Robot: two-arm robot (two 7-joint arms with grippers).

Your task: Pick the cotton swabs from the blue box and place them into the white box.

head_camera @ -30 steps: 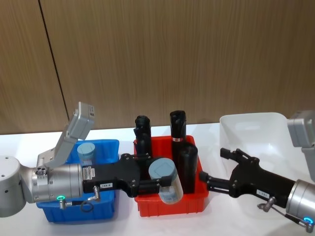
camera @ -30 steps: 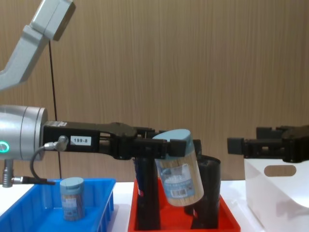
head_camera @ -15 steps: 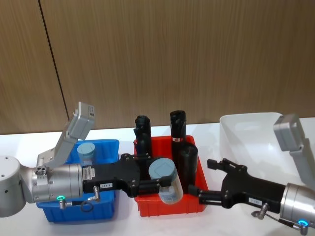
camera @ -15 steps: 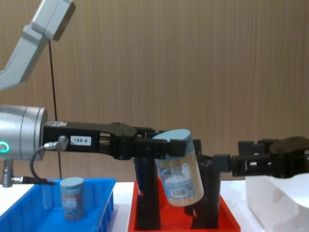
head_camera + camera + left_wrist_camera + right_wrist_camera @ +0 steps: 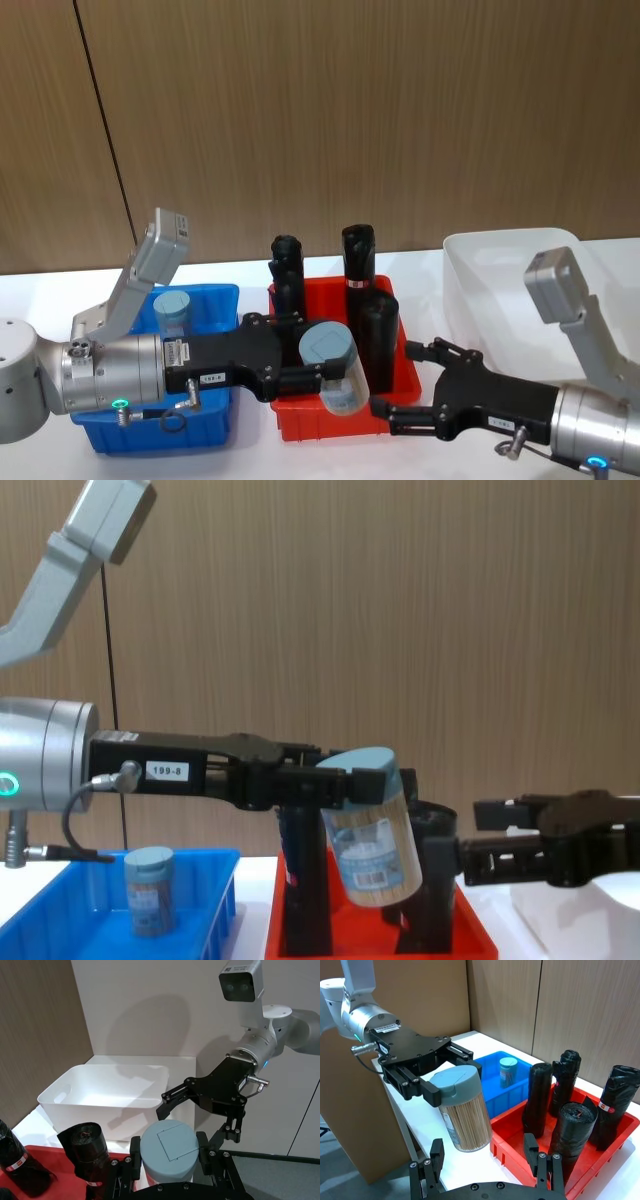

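Left hand (image 5: 318, 362): clamped on one cotton swab jar (image 5: 338, 378), fingers gripping at the lid end. The jar is held in the air above the front part of the red tray (image 5: 330, 428), not touching it.

Jar axis: near upright in the chest view, tilted a little, with the lid leaning toward the robot's left and the base toward its right. The clear body hangs free below the left fingers (image 5: 431, 1096).

Right hand (image 5: 393, 380): fingers spread apart, holding nothing. It sits level with the jar body, just off the tray's right front corner, and points at the jar. Jar and right hand are near but not touching. The jar lies to this hand's left.

Judgement: a handover is being set up. The coming move turns on the right hand sliding its open fingers around the free lower body, across the jar's axis.

Clearance: black rolls (image 5: 357, 262) stand just behind the jar, so room is tight on the far side and open toward the table's (image 5: 250, 272) front edge.

A second jar (image 5: 174, 310) stands upright in the blue box (image 5: 212, 293), at the table's left end.

White box (image 5: 500, 243): right end of the table, beyond the right arm, which is the nearer arm to it.
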